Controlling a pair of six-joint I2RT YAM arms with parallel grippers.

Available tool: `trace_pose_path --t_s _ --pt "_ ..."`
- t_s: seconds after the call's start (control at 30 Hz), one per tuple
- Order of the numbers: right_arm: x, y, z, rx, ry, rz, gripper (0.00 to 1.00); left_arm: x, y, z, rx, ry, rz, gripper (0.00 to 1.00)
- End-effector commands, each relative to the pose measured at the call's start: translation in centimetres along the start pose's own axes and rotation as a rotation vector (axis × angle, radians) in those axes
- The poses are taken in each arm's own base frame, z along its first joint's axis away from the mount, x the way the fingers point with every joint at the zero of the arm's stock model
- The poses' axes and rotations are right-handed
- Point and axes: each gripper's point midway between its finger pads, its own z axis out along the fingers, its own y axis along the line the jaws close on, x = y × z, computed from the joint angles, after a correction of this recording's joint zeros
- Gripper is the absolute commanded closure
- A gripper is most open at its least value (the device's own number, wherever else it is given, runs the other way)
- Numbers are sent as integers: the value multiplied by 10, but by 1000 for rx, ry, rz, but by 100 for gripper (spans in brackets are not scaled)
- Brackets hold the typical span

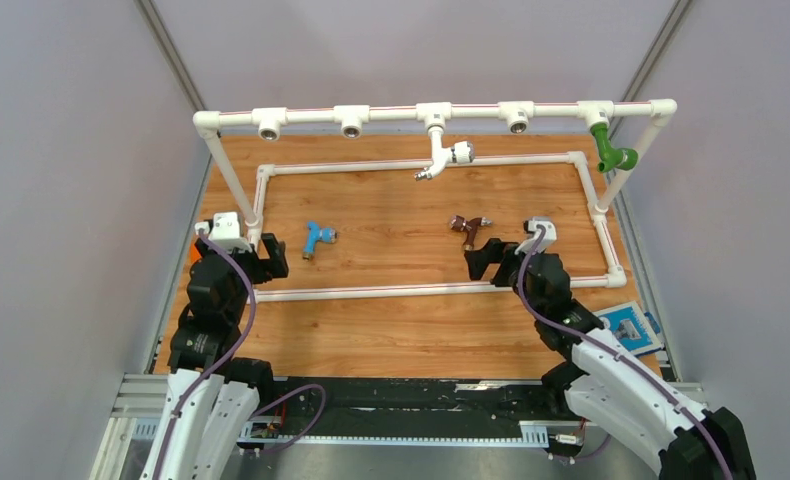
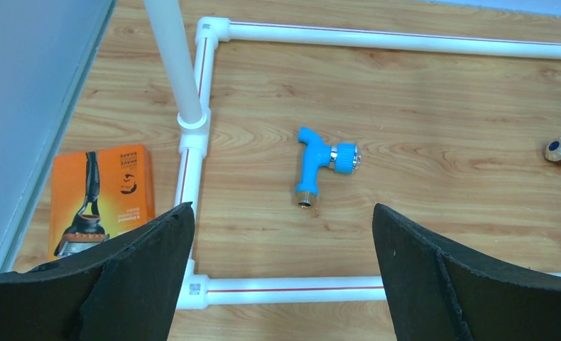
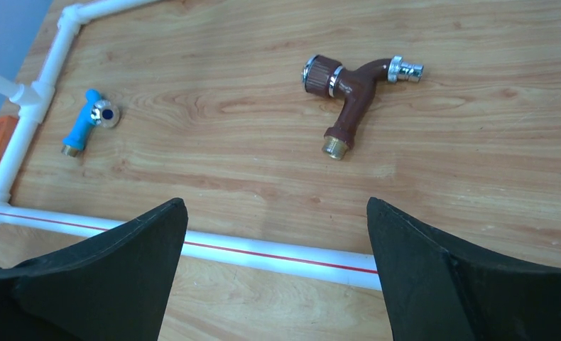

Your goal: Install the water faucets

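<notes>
Left tool (image 2: pixel 281 231) and right tool (image 3: pixel 278 217) of mine both gape fully wide, holding nothing, above the near rail of the pipe frame (image 1: pixel 371 113). On the counter (image 1: pixel 391 330) lie the light blue faucet (image 1: pixel 318 238), just beyond my left tool, and the dark brown faucet (image 1: pixel 466 228), beyond my right. The white faucet (image 1: pixel 441 155) and green faucet (image 1: pixel 611 150) hang from the far top rail's sockets.

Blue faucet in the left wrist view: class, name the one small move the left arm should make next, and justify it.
Probably advance and lower the left gripper onto the blue faucet. Its jaws stand wide open and empty, the faucet lies loose on the table just ahead of them, and the pipe frame shows open sockets.
</notes>
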Motion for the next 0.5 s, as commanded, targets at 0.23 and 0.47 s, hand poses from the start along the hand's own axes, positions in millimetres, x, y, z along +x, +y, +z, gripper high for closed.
trace_pose_path --t_s 0.23,0.47 --pt "35 5 42 7 196 -65 2 -5 -13 5 66 -13 14 0" --pt "46 -25 65 241 203 -125 22 -8 -11 1 58 -33 18 0"
